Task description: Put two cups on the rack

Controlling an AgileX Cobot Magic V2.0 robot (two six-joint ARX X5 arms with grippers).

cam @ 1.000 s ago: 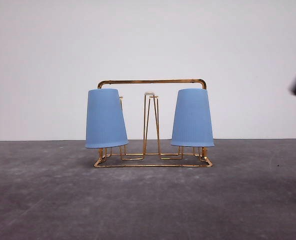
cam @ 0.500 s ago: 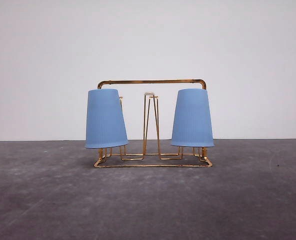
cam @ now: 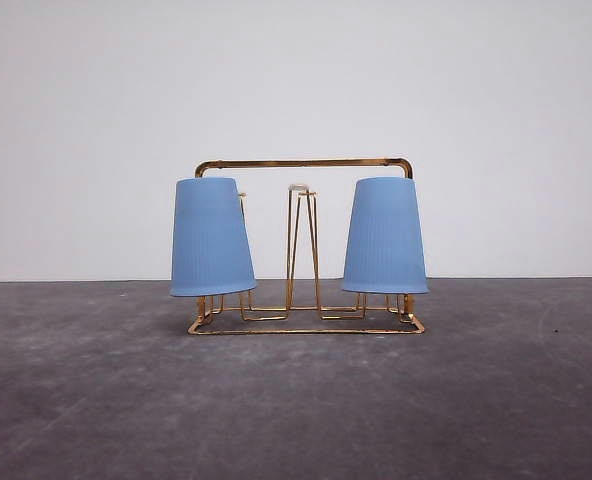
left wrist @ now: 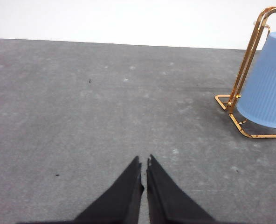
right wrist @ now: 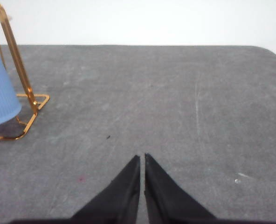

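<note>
**Both cups hung on the rack, grippers closed and empty**

From the front camera I see the gold wire rack (cam: 365,317) standing near the far edge of the grey bench (cam: 296,400), about midway between its left and right edges, its arched frame upright against the white wall. The left cup (cam: 211,238) hangs upside down over the rack's left end, rim downward just above the wire base. The right cup (cam: 384,236) sits the same way on the right end. Between them I see a bare white-tipped prong (cam: 298,190) in the middle.

On my left wrist camera, the left gripper (left wrist: 144,164) has its black fingers pressed nearly together with nothing between them, well apart from the rack's end. On my right wrist camera, the right gripper (right wrist: 142,158) looks the same: fingers almost touching, empty, over bare bench away from the rack.
</note>
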